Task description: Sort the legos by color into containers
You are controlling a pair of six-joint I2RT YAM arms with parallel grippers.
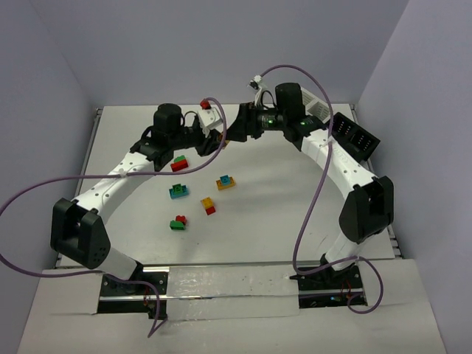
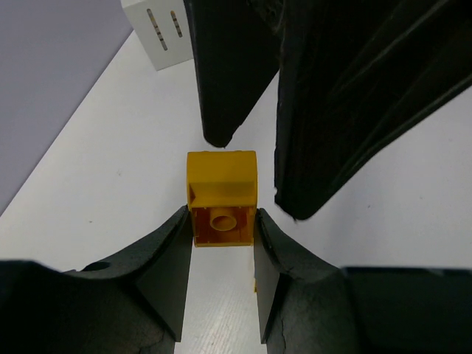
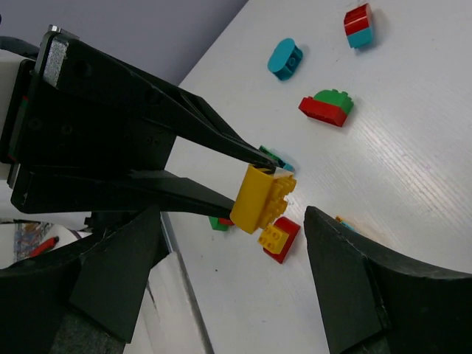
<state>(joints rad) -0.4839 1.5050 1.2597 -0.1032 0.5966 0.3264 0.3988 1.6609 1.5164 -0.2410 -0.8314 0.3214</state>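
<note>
Clamped on a yellow brick (image 2: 221, 192), the left gripper's (image 2: 221, 220) jaws hold it above the table (image 1: 280, 214) at the far middle. Facing it, the right gripper (image 3: 232, 243) has its jaws spread wide, one on each side of the brick, gripping nothing. Loose legos (image 1: 209, 205) lie nearer, left of centre. A white bin (image 1: 317, 109) and a black bin (image 1: 358, 135) stand far right.

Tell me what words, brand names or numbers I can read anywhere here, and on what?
None can be read in any view.
The yellow brick, white bin and black bin show no lettering.
A small coloured patch at the right wrist view's lower left is too blurred to read.
</note>
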